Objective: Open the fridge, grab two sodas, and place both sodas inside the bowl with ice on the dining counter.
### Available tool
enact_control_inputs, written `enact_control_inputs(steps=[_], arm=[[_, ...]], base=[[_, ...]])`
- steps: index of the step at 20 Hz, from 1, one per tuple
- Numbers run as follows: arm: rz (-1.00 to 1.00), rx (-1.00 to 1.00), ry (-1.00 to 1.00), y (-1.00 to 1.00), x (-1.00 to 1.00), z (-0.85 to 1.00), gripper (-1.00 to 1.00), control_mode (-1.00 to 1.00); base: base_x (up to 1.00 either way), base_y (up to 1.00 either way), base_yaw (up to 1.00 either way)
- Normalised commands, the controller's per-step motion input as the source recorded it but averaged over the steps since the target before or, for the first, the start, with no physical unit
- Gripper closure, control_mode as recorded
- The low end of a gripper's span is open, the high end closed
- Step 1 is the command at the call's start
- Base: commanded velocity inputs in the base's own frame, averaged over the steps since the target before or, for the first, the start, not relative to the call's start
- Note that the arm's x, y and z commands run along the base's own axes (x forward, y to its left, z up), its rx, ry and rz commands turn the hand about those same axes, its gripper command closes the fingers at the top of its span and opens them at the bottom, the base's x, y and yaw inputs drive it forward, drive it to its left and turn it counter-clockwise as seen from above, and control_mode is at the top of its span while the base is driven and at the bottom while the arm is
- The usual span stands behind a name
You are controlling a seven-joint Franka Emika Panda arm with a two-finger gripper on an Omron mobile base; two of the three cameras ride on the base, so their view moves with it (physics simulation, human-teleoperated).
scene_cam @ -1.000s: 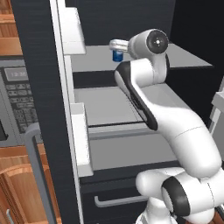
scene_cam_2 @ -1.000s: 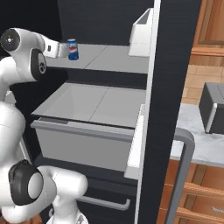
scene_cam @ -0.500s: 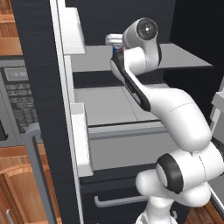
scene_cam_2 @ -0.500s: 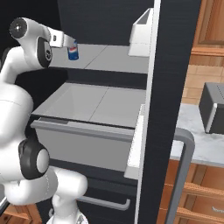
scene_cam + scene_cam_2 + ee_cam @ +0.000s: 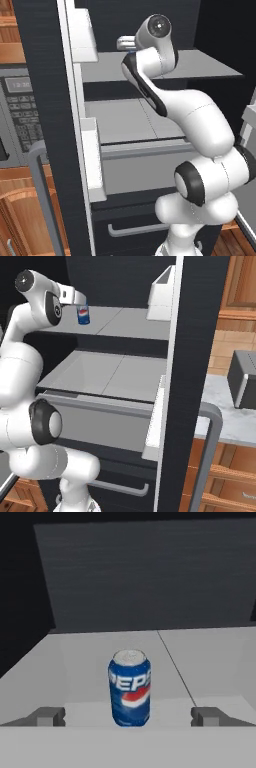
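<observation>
1. Since the earlier frame the arm has swung up and reached deeper into the fridge (image 5: 200,356), bringing the tool (image 5: 129,716) level with the upper shelf (image 5: 125,323).
2. The tool is spread wide, grasping nothing — its two fingertips (image 5: 47,716) flank the blue soda (image 5: 130,688), apart from it on both sides.
3. The blue soda stands upright on the shelf at twelve o'clock from the tool, close ahead; in the right base view it (image 5: 83,314) sits just past the hand.
4. Judgement: the wide spread lets the can slip between the jaws before closing.
</observation>
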Motion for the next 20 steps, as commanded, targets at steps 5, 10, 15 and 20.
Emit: enact_control_inputs(steps=[5,10,15,20], arm=[[0.00,0.00,0.00,0.01,0.19,0.00,-1.00,-1.00],[0.00,0.00,0.01,0.09,0.36,-0.02,-1.00,-1.00],[0.00,0.00,0.01,0.02,0.35,-0.13,-1.00,-1.00],[0.00,0.00,0.00,-0.01,0.09,-0.19,-1.00,-1.00]], base=[[0.00,0.00,0.00],[0.00,0.00,0.00],[0.00,0.00,0.00],[0.00,0.00,0.00]])
